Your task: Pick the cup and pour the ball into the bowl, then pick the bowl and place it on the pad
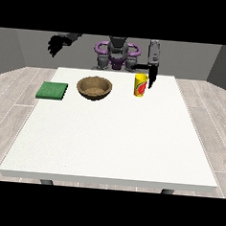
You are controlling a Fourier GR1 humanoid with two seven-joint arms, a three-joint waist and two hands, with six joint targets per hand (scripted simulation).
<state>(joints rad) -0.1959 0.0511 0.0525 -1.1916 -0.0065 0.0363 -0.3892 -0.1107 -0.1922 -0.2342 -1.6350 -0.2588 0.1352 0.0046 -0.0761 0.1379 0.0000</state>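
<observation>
- Yellow cup [140, 84] with a red mark on its side, upright on the white table [112, 143], just beside the hand at the view's right [152, 77], on that hand's side toward the view's left.
- Hand at the view's right hanging fingers-down from a grey forearm [153, 53], its dark fingers alongside the cup's rim and upper wall; touching or merely close, impossible to tell, and impossible to tell whether curled round the cup or straight.
- Ball not visible from this angle; inside of the cup hidden.
- Brown bowl [94, 88], mouth up, on the table further toward the view's left of that hand, well apart from the cup, nothing visible inside.
- Green pad [52, 91], flat, beyond the bowl from the hand at the view's right, near the table's edge at the view's left, roughly below the other hand.
- Hand at the view's left [55, 45] raised above and behind the table's far corner, away from every item, fingers drooping downward, holding nothing; relaxed rather than clenched, as far as visible.
- Robot's torso [117, 55] with purple shoulder rings at the far table edge, between the two arms.
- Wood-plank floor [9, 107] around the table.
</observation>
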